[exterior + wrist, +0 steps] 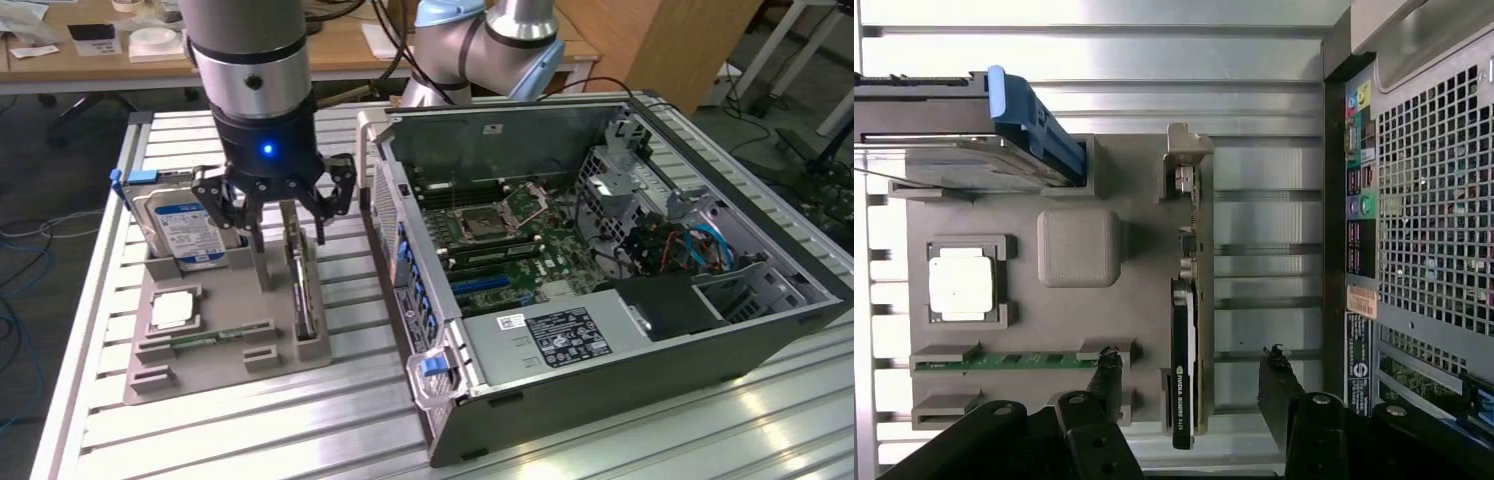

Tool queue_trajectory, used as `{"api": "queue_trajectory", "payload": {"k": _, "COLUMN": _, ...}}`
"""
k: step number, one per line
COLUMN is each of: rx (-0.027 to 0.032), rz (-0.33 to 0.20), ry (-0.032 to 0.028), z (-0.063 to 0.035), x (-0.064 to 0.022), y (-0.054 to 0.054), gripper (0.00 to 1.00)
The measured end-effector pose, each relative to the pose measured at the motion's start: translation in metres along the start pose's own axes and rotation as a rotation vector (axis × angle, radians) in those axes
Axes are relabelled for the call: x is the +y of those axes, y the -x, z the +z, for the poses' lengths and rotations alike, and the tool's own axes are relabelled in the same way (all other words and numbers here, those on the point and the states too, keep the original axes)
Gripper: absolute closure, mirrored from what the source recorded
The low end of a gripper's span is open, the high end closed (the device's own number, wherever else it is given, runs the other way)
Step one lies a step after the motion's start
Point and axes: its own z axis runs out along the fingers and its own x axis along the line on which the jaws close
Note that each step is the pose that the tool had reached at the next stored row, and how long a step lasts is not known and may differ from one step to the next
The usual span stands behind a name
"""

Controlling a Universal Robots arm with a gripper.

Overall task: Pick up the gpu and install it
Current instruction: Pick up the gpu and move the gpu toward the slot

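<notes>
So the thin flat gpu point(306, 295) point(1186, 320), green circuit board on one face, dark on the other, silver metal bracket at one end, stands on its edge in a slot of the grey plastic holder tray point(227, 375) point(1144, 210), not in the machine yet. The black multi-link gripper point(283, 228) point(1190, 362) sits right over it, at 12 o'clock from the card in the exterior view, with its jaws spread wide. From the wrist view one of the fingers point(1104, 375) is on each side of the card with a clear gap both ways, so nothing is gripped or even touched. Working outward on the tray in the exterior view: the thick silver hard drive point(194, 225) point(954, 168) with its blue-white label and blue carrier stands upright at about 10 o'clock from the card, the small square silver processor chip point(174, 311) point(962, 283) lies flat at 9 o'clock, and the narrow green memory stick point(200, 341) point(1004, 358) lies at roughly 8 o'clock. At 3 o'clock, just beside the tray, is the big dark open computer case point(641, 370) point(1434, 200), side panel off, green motherboard point(534, 270) showing inside. Everything rests on the ribbed aluminium table point(267, 440) point(1154, 55).
</notes>
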Motion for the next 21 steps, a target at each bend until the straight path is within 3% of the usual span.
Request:
{"api": "queue_trajectory", "payload": {"k": 8, "rx": 0.0082, "rz": 0.001, "ry": 0.016, "z": 0.009, "x": -0.0037, "y": 0.003, "gripper": 0.34}}
{"api": "queue_trajectory", "payload": {"k": 18, "rx": 0.0246, "rz": 0.002, "ry": 0.0528, "z": 0.0174, "x": -0.0069, "y": 0.01, "gripper": 0.34}}
{"api": "queue_trajectory", "payload": {"k": 21, "rx": 0.0282, "rz": 0.003, "ry": 0.068, "z": 0.0194, "x": -0.0078, "y": 0.011, "gripper": 0.34}}
